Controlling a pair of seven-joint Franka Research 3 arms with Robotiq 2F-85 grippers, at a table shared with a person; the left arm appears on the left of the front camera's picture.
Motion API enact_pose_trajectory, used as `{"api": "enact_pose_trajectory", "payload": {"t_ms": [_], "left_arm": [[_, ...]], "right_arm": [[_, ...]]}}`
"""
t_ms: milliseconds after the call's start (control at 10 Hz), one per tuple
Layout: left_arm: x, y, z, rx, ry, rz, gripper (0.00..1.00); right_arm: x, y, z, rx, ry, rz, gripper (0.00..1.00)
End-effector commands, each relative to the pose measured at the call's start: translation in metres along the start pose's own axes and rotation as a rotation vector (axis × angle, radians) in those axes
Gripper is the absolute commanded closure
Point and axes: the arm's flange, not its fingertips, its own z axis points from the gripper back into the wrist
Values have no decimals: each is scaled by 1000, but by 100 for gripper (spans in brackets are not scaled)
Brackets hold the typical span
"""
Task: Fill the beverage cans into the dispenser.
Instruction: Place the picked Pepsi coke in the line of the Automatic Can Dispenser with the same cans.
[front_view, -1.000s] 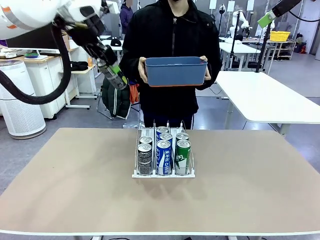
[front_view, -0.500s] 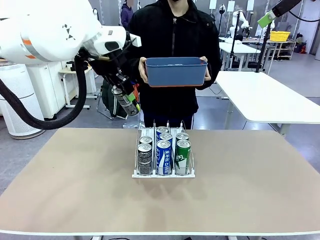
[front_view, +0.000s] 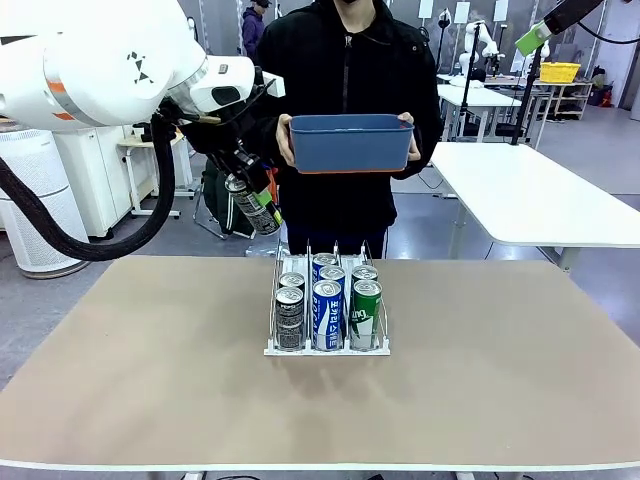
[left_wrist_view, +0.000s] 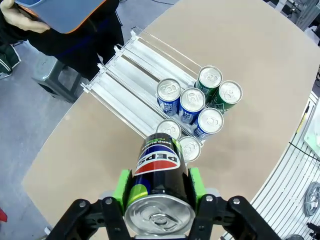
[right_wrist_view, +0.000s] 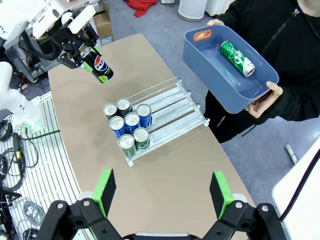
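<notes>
Carrying the dispenser (front_view: 325, 350) at frame centre, the table (front_view: 130, 370) is lying below the left hand (left_wrist_view: 159, 190), which is gripping a black can (front_view: 252, 207) at upper left, its long axis tilting, top toward the hand. The dispenser's empty far lane ends are lying down and right of that can, nearest the person. The right hand (right_wrist_view: 164, 192) is gaping, holding nothing.
</notes>
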Motion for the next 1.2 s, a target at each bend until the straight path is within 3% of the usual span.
{"api": "enact_pose_trajectory", "payload": {"t_ms": [0, 200, 600, 700, 900, 1100], "left_arm": [[0, 1, 2, 7, -3, 2, 43], [1, -9, 2, 42, 17, -22, 43], [-17, -76, -18, 233, -17, -29, 43], [-21, -90, -19, 232, -51, -36, 43], [-35, -118, -28, 269, -9, -32, 43], [-50, -138, -46, 166, 6, -43, 43]], "right_arm": [[0, 0, -1, 9, -6, -2, 0], [0, 0, -1, 9, -6, -2, 0], [0, 0, -1, 9, -6, -2, 0], [0, 0, -1, 9, -6, -2, 0], [0, 0, -1, 9, -6, -2, 0], [0, 0, -1, 9, -6, -2, 0]]}}
